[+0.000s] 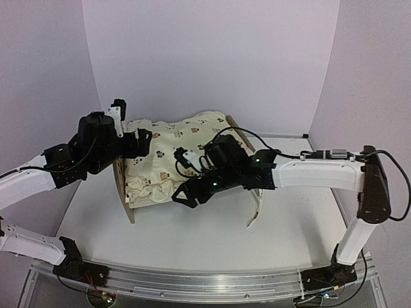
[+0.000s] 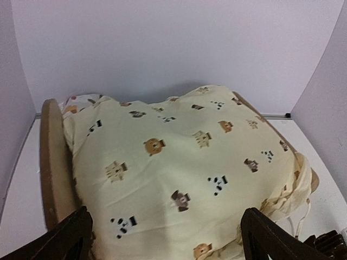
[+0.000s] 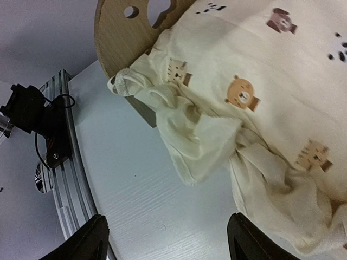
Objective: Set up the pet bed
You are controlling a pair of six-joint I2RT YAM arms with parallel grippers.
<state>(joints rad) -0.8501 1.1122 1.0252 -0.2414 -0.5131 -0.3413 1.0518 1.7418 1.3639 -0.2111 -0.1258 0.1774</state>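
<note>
Cream quilt [image 2: 179, 157] is covering the pet bed [image 2: 54, 162], lying just ahead of the released jaws of the left gripper [image 2: 168, 241]. Right gripper [image 3: 168, 238], jaws also released, is facing the quilt's overhanging edge, likely for tucking.

Cream animal-print quilt [image 1: 168, 154], tan plywood pet bed [image 3: 116, 38].
Quilt print: orange-brown bears, tan and dark brown animal faces, small black marks; ruffle edge plain cream. Table [image 1: 192, 247] white, walls [image 1: 212, 58] pale lilac, arms [image 1: 314, 174] white with black joints.
</note>
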